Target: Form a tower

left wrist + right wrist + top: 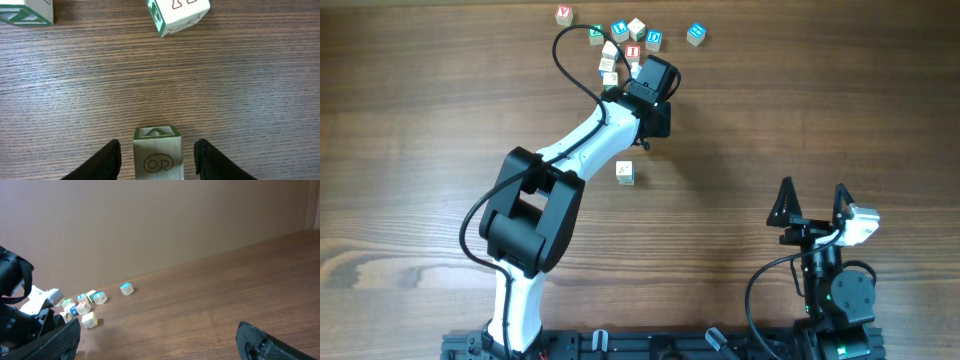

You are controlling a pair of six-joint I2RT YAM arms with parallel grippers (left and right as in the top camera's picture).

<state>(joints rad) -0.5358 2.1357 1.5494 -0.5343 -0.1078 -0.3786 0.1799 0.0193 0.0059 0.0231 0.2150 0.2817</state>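
Work centres on a loose group of pale wooden letter cubes with green and red marks, lying at 12 o'clock on the brown wood-grain table (440, 100). The left gripper (157, 144) straddles a pale wooden cube (157, 157) with a green-edged top and a reddish curled figure. Its jaws stand partly open with a gap showing on either side, so nothing is held. Whether this cube stands on another I cannot tell (its lower edge runs out of the wrist view). I judge the step a grasp or a release at this cube. The next move calls for a square, straight-up motion, since a sideways brush would shift the loose cubes. Loose letter cubes (654, 40) in blue, red and green lie from 11 to 1 o'clock, a red-lettered one (633, 50) among them. A single pale cube (624, 172) lies near centre. The right gripper (812, 208), at 4 o'clock, is spread wide and empty.
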